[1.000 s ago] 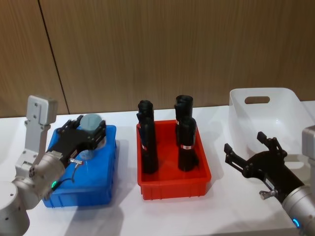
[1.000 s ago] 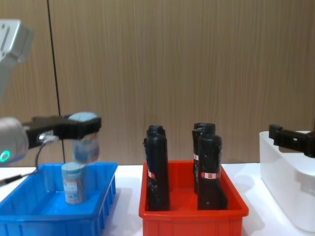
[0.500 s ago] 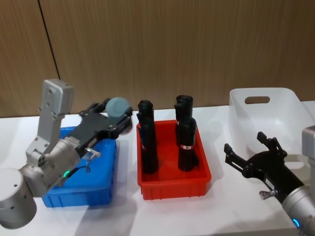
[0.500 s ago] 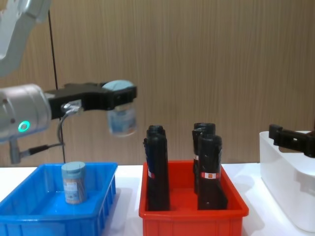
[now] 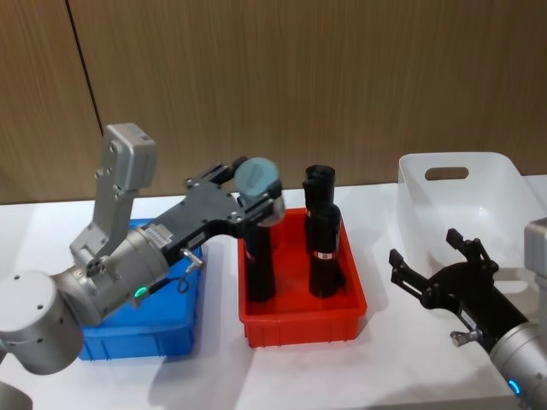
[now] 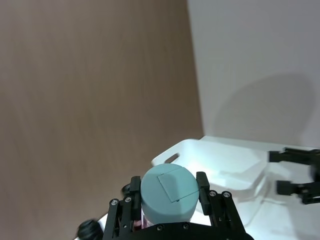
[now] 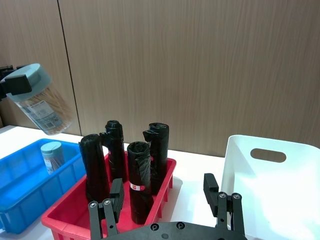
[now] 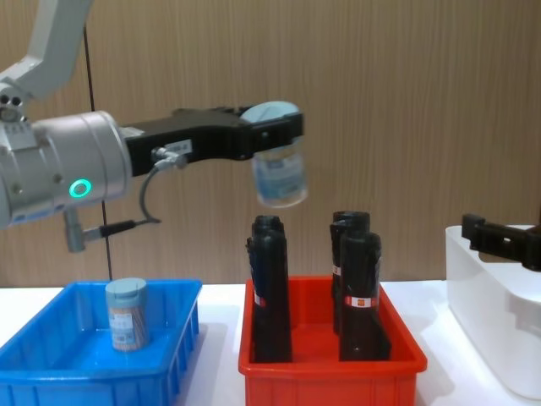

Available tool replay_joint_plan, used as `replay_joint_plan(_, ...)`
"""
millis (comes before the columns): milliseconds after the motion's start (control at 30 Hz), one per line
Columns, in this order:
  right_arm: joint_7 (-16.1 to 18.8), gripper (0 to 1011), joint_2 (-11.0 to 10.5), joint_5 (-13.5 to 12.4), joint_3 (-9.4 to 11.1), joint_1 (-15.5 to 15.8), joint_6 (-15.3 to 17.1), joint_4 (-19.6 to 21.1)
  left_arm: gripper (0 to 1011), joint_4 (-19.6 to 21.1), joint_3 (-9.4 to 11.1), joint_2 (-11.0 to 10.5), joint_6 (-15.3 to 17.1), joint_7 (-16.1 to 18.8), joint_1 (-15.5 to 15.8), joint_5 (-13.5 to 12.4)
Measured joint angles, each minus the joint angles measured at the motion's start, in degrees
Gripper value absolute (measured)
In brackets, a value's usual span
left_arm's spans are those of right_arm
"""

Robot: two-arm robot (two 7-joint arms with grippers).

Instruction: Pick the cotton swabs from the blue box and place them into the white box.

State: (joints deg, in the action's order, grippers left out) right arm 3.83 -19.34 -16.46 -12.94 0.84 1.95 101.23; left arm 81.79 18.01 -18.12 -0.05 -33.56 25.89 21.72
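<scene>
No legible text; labels on cotton swabs [image 8: 280, 178], black rolls [image 8: 358, 292] too small.

Across your table [image 5: 214, 380]: left box [image 8: 51, 381] with one jar [image 8: 125, 315] inside; middle bin [image 5: 299, 329] with four upright rolls [image 5: 323, 248], a second jar [image 8: 279, 173] above them; right box [image 5: 496, 184].

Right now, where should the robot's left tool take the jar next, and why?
Probably sideways to its right, at this height, toward the white box. The left tool is shut on the cotton swab jar, which hangs above the black rolls in the red bin, with the white box beyond that bin. Holding this height should clear the roll tops.
</scene>
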Motion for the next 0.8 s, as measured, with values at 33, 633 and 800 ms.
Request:
replay_joint_plan(33,0.0,1001,0.0,0.0,0.0,0.0,0.0,0.0,670,-0.1,0.06,0.07,-0.19,-0.58,0.11,0.09)
replay_joint_plan(633,0.0,1001,0.0,0.0,0.0,0.0,0.0,0.0,670,-2.45,0.84,1.28,-0.42,-9.87,3.13,2.73)
replay_joint_plan(800,0.0,1001,0.0,0.0,0.0,0.0,0.0,0.0,670,-2.44,0.55,1.02,1.79,-10.6,3.88,3.04)
